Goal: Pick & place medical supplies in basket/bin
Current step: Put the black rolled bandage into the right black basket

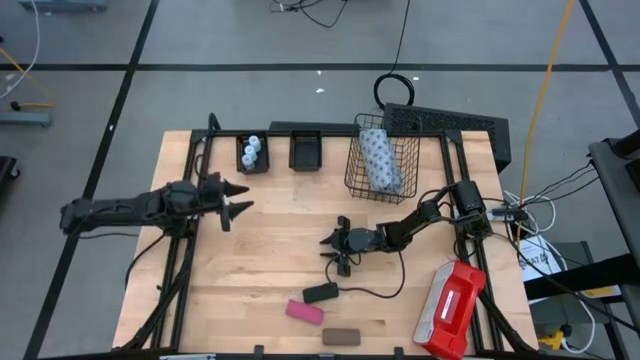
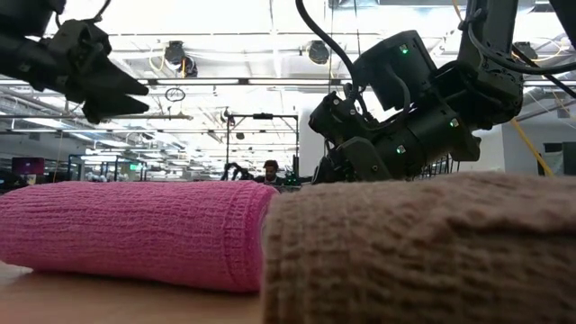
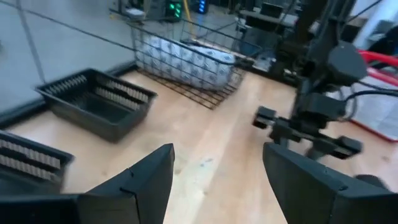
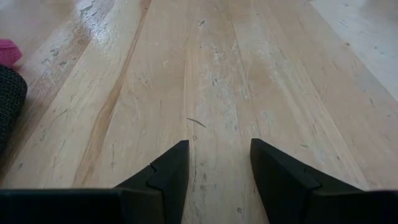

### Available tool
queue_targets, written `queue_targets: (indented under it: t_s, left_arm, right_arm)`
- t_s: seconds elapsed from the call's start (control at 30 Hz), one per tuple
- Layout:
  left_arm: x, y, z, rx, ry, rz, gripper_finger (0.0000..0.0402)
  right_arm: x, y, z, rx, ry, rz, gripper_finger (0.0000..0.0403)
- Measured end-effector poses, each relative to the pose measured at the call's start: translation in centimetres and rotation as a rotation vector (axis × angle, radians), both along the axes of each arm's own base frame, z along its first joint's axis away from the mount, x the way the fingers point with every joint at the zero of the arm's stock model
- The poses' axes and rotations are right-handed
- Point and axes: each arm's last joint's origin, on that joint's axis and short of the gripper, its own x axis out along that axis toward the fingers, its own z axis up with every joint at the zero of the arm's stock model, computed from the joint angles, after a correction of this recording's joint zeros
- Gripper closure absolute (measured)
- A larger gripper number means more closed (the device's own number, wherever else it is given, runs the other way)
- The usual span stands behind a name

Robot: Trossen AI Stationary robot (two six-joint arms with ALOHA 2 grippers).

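Two arms over the worktop (image 1: 270, 250): from above, the right hand (image 1: 337, 247), parted and empty, hangs just beyond the black block (image 1: 321, 293), which lies lengthwise left-right; left hand (image 1: 236, 198) waits parted, farther off. Right wrist view: block (image 4: 9, 106) beside its fingers (image 4: 168, 171)

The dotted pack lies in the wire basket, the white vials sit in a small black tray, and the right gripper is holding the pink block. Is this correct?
Not quite. The right gripper holds nothing: its fingers stand open above bare table, as the right wrist view shows. The pink block lies on the table nearer the front edge, seen in the high view. The dotted pack is in the wire basket, and the white vials are in a small black tray.
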Motion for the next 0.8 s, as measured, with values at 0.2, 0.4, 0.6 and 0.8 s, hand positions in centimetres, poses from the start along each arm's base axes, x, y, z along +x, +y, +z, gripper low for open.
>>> queue_targets:
  t_s: [0.2,0.4,0.6,0.8]
  left_arm:
    - [-0.7,-0.5,0.0,0.064,0.005,0.008,0.0146]
    - [-1.6,-0.6,0.6,0.113,-0.069,-0.009,0.0146]
    - [-2.0,-0.6,0.5,0.135,-0.115,-0.009,0.0146]
    - [-1.2,-0.6,-1.6,0.109,-0.132,-0.009,0.0146]
  right_arm:
    - [-0.1,0.0,-0.1,-0.001,0.007,0.000,0.0245]
    - [-0.4,-0.1,-0.3,0.023,0.016,-0.013,0.0239]
    - [-0.4,-0.1,-0.3,0.022,0.014,-0.013,0.0241]
    - [-0.4,-0.1,-0.2,0.024,0.000,-0.011,0.0242]
